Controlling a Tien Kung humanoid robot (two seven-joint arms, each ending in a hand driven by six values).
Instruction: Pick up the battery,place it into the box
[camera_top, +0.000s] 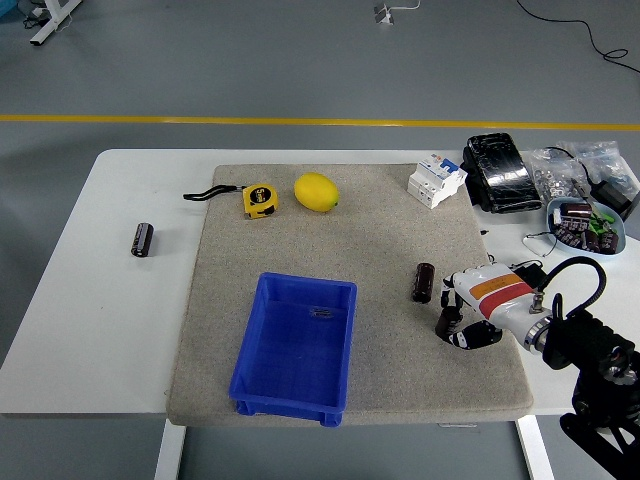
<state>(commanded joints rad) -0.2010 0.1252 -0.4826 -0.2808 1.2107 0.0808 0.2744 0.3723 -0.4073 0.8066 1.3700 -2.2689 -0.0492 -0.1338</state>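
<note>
A dark cylindrical battery (424, 282) lies on the grey mat (380, 225), right of the blue box (262, 352). A second dark battery (143, 240) rests on the bare white table at the left. My right hand (456, 322) hovers just right of and slightly nearer than the mat's battery, a small gap between them. Its fingers (446, 317) hang downward and hold a third dark battery. The blue box holds only a small metal piece (321, 313). My left arm is out of sight.
A yellow tape measure (260, 199) and a lemon (316, 192) lie at the mat's far side. A white circuit breaker (436, 179), a black pack (503, 173), plastic bags (570, 170) and a bowl of parts (584, 225) crowd the far right.
</note>
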